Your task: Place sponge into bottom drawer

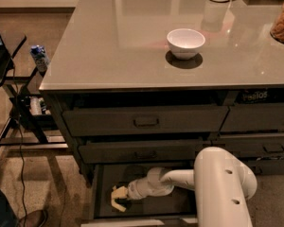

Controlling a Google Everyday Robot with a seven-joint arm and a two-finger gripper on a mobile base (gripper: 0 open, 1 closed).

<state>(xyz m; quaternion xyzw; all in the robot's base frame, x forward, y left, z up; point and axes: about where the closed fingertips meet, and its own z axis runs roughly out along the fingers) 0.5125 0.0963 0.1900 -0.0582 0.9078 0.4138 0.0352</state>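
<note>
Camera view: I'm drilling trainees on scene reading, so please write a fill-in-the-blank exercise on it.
1. The bottom drawer stands ____.
2. The tool is down ____ that drawer, at the sponge.
3. On the countertop sits a white ____.
4. The two handled drawers above the bottom one are both ____.

Missing words: open; inside; bowl; shut.
</note>
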